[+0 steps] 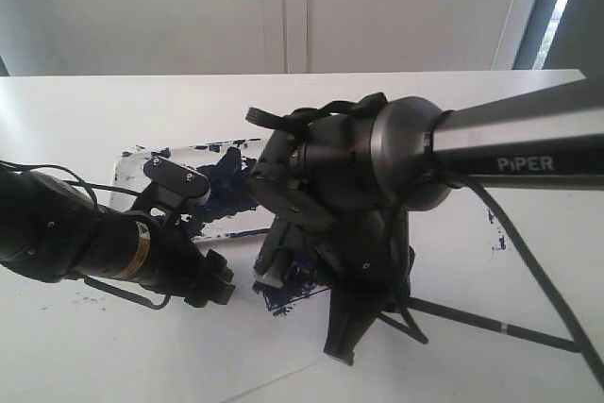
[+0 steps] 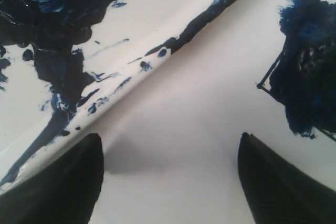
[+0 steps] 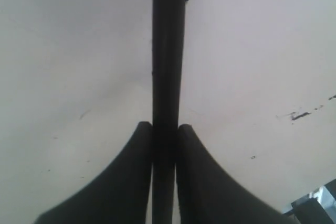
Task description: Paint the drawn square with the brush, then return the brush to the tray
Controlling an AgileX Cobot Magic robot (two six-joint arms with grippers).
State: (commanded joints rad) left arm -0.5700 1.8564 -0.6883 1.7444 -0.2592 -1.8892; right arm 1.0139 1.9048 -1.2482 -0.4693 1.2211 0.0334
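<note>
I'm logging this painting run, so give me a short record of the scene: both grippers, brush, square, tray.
left gripper: open, empty, over bare table beside the tray rim
right gripper: shut on the brush
brush: clamped between the jaws, not in the tray
drawn square: inside mostly smeared dark blue
tray: splattered with dark blue paint
</note>
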